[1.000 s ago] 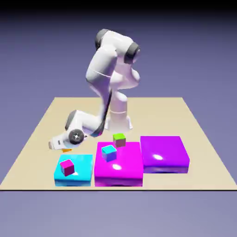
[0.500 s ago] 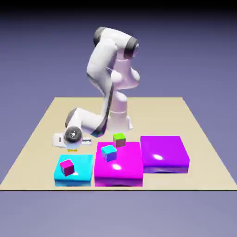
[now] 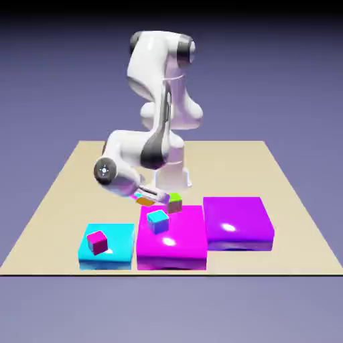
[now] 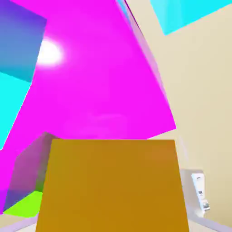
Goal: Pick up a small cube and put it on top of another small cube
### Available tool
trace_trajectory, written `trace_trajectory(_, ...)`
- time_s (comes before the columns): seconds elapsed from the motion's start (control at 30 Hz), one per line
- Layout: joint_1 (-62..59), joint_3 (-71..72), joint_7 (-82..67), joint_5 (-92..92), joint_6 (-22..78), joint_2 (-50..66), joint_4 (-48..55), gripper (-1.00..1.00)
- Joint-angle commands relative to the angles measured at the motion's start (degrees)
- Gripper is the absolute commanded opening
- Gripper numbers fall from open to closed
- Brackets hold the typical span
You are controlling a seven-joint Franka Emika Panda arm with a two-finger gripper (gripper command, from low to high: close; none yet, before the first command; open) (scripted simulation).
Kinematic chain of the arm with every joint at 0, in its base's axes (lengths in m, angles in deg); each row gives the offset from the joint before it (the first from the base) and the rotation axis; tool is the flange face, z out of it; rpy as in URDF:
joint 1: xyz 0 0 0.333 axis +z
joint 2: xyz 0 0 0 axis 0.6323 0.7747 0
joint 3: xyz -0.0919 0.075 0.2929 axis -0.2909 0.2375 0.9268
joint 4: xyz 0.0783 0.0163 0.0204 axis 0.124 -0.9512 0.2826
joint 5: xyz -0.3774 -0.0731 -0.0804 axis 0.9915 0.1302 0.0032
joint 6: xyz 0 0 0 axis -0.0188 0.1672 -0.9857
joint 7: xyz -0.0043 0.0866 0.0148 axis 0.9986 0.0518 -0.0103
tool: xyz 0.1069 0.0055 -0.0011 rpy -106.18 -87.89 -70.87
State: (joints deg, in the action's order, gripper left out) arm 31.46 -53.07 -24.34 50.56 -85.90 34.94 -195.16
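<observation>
Our claw [image 3: 149, 198] is clamped on the small cube [image 3: 145, 200], held above the desk [image 3: 60, 194] at the magenta block's [image 3: 177, 244] far-left corner. Just beside it stand the green-topped cube [image 3: 174, 201] and the cyan-topped cube [image 3: 157, 220]. In the hand view an orange face [image 4: 113, 186] squarely fills the lower frame; a cube shows no long axis.

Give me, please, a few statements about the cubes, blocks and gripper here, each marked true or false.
1. The gripper holds the yellow-and-orange cube. True.
2. The pink-topped cube sits on the purple block. False: it sits on the cyan block.
3. The cyan-topped cube rests on the magenta block. True.
4. The held cube rests on the table. False: it is lifted clear of it.
5. The green-topped cube sits at the magenta block's far edge. True.
</observation>
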Motion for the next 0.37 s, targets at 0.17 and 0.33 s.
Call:
trace_trajectory(0.17, 1.12, 2.47, -2.15, -0.80, -4.38, -1.35, -7.47, -1.00)
trace_trajectory(0.33, 1.25, 2.57, -2.27, -0.94, -5.59, -1.43, -8.75, 1.00)
